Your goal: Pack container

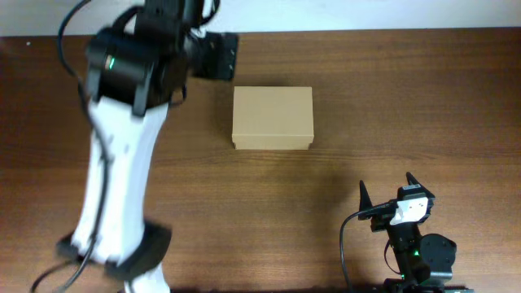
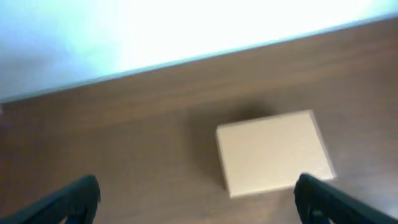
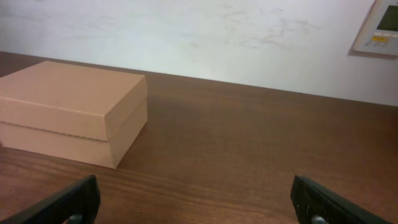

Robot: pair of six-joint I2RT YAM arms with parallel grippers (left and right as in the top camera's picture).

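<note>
The container (image 1: 273,118) is a plain brown cardboard box with its lid shut, lying on the wooden table a little behind the middle. It also shows in the left wrist view (image 2: 273,149) and the right wrist view (image 3: 68,106). My left gripper (image 2: 199,202) is open and empty, held up above the table to the left of the box, and appears in the overhead view (image 1: 216,55) near the table's back edge. My right gripper (image 1: 387,185) is open and empty near the front right, well apart from the box, and its fingers show in its own view (image 3: 199,205).
The brown wooden table (image 1: 407,98) ends at a white wall at the back. A white wall panel (image 3: 379,28) hangs at the upper right of the right wrist view. The left arm's white link (image 1: 122,179) crosses the table's left side.
</note>
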